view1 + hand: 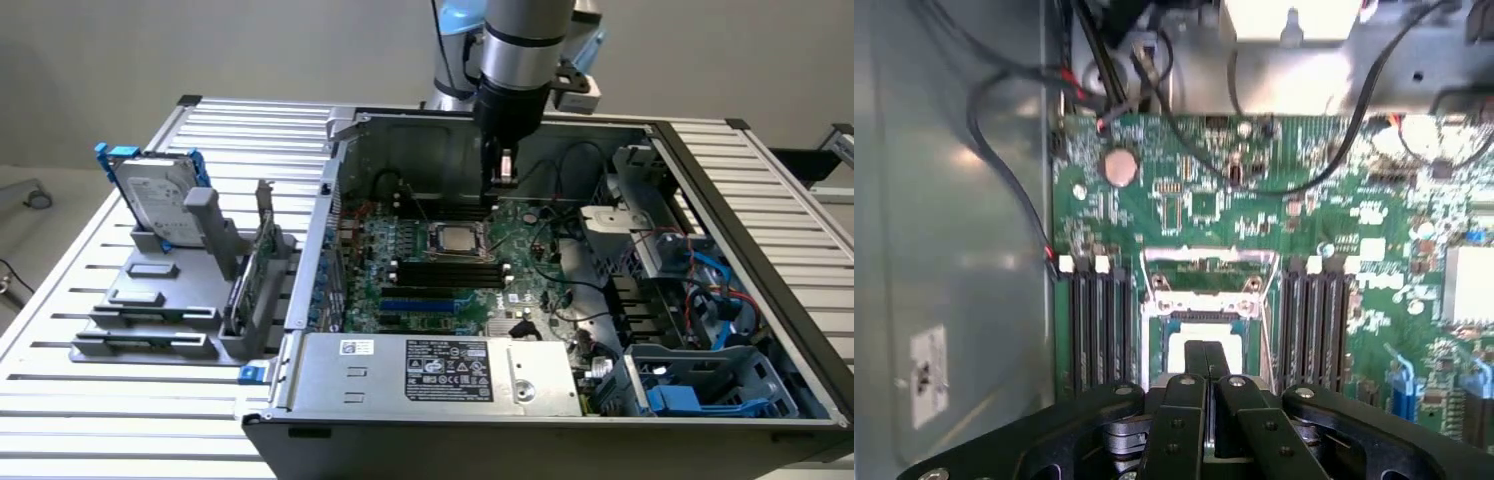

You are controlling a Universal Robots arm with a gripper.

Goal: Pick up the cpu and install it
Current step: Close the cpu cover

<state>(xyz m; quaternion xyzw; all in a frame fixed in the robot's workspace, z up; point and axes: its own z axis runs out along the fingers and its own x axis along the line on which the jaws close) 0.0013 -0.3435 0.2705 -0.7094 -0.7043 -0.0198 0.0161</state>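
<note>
Slatted metal tabletop (80, 400) carries an open computer case (534, 450), with a hard drive (150, 195) parked in a grey rack on the exterior view's left. We note the gripper (505, 178) down inside the case, hanging over the motherboard (534, 240). Its fingers (1182, 410) are pressed together and pinch nothing. We find the cpu (454, 238) lying in the socket frame (1204, 262) between the memory slots, its silver top just below the fingertips in the wrist view; whether they touch it we cannot tell. Risks, as we judge them: a descent with the tips closed could push the chip askew and bend socket contacts. Black cables (1362, 95) run near the arm and could snag. An unlatched frame would leave the chip loose.
</note>
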